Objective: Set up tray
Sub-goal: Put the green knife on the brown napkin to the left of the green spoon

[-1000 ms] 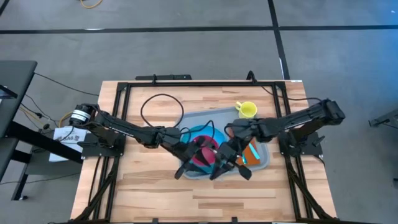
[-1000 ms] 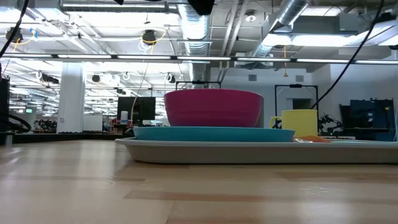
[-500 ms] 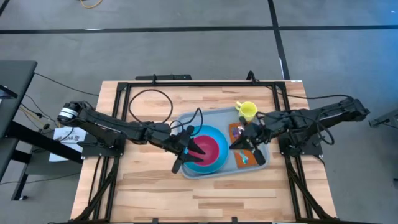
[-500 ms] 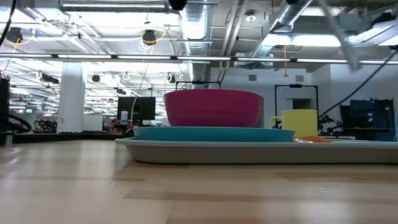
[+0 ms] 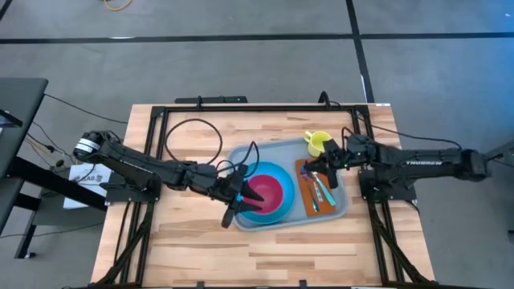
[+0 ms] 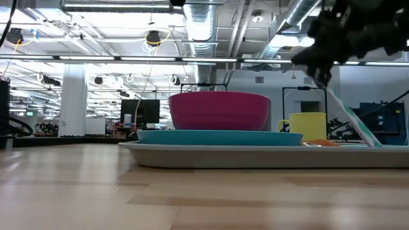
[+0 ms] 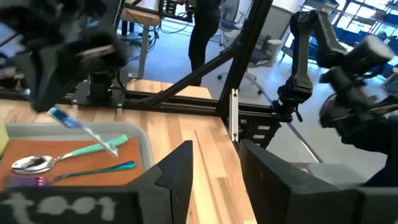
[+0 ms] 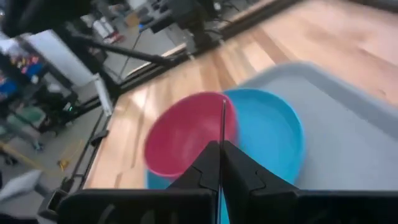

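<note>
The tray [image 5: 338, 210] is judged stiff, light, best taken by its rim (already loaded). Right gripper [image 5: 325, 167] is closed on a knife [image 6: 350, 119]; left gripper [image 5: 238, 195] is parted, empty.

- Floor [image 5: 241, 56]: grey, smooth, crossed by dark seam lines; one runs across beyond the table, another runs diagonally at upper right.
- Table top [image 5: 193, 241]: light wood planks, bordered by a black metal frame [image 5: 241, 107].
- Black cable [image 5: 201, 136]: looped on the wood near the far left of the table.
- Dark desk edge [image 5: 16, 120]: at far left, beside the table.
- Ceiling [image 6: 128, 32]: open industrial type, white beams, strip lights.
- Silver ducts [image 6: 204, 29]: hanging overhead, with pipes alongside.
- White column [image 6: 73, 102]: standing at left in the room.
- Monitors [image 6: 142, 112]: dark screens, distant, on benches.
- Person's legs [image 7: 204, 37]: dark trousers, standing beyond the table.
</note>
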